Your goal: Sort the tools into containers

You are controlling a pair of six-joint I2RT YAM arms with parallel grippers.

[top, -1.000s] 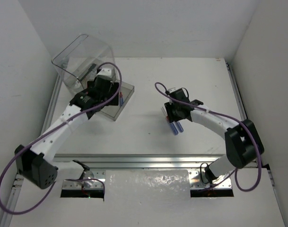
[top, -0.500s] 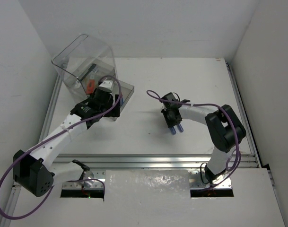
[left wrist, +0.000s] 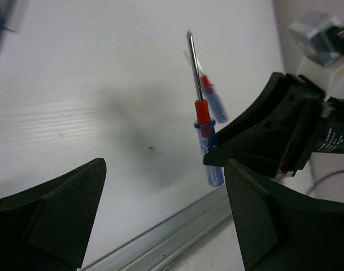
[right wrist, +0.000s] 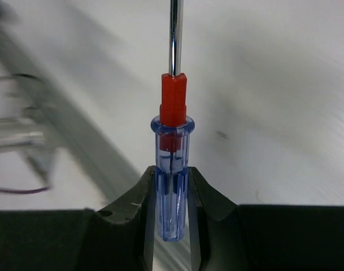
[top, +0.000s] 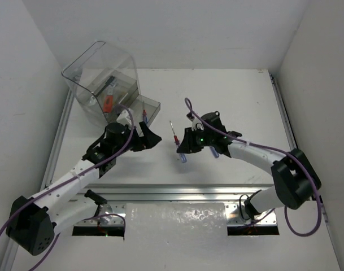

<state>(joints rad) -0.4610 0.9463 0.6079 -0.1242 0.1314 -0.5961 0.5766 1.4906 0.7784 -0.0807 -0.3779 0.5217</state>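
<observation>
Right tool [right wrist: 172, 179] clamps a screwdriver [right wrist: 172, 141]; clear box [top: 87, 65] holds a red item [top: 107, 102].

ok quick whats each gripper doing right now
Left gripper: open, holding nothing.
Right gripper: closed on the clear blue-handled screwdriver with a red collar.

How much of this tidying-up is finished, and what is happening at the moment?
Partly done: at least a red-handled tool already lies inside the clear box. In hand: the right gripper is shut on a blue-handled screwdriver, lifted off the table, while the left gripper stands open facing it. Left: that screwdriver and a second blue screwdriver on the table must go in.
</observation>
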